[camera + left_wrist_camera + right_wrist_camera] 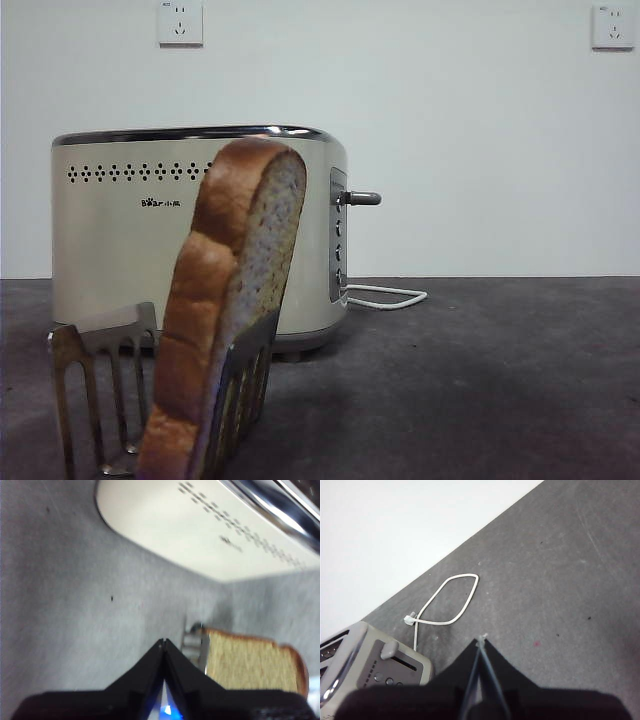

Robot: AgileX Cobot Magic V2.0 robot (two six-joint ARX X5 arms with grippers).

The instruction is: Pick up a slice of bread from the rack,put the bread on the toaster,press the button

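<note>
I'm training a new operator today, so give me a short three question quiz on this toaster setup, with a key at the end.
1. True or false: the slice of bread already sits in the toaster.
2. Which way does the button stick out in the front view? A) toward the rack B) away from the rack, from the narrow control panel C) straight up from the top rim
3. Fill in: the left gripper and the right gripper both hold ____.

Key
1. False: it stands tilted in the rack, in front of the toaster.
2. B.
3. Nothing: each one's jaws are closed together over the table.
</note>
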